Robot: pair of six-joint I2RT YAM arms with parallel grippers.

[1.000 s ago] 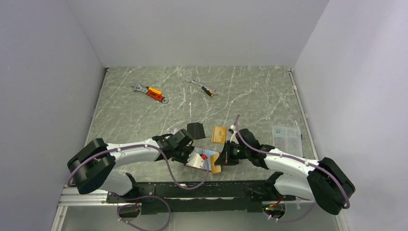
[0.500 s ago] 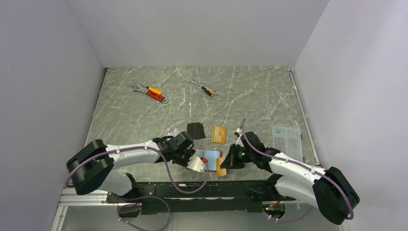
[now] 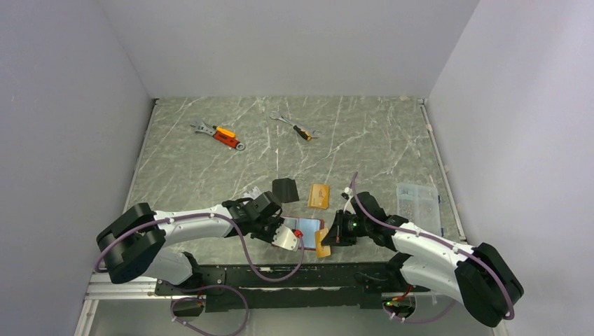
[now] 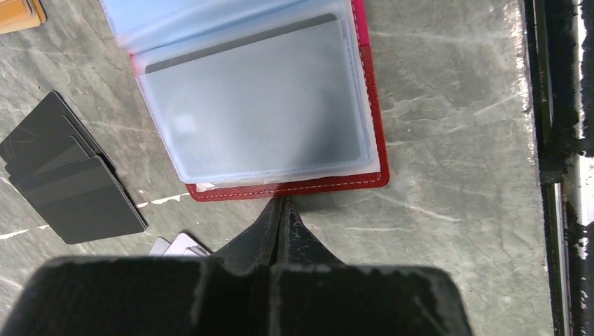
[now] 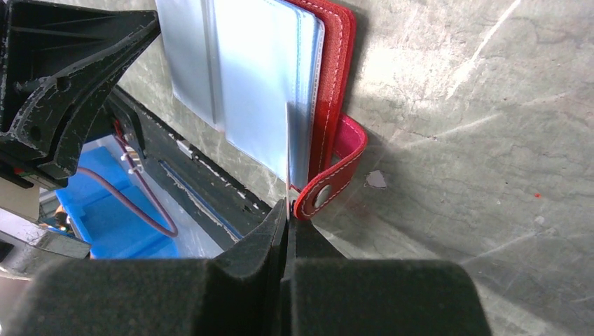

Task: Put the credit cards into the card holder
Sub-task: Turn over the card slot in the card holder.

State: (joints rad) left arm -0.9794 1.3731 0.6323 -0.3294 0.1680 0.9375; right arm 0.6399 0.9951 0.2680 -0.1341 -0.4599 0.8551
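Left gripper (image 4: 280, 210) is pressed together and empty, tips just short of the card holder (image 4: 294, 189), which lies open ahead. Right gripper (image 5: 288, 213) pinches what looks like the orange card (image 3: 322, 245), edge-on at the pockets. It should be light, stiff and slick, so grip one short end, since the leaves look floppy.

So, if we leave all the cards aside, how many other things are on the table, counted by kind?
wrenches: 2
card holder: 1
clear plastic box: 1
screwdrivers: 2
total: 6
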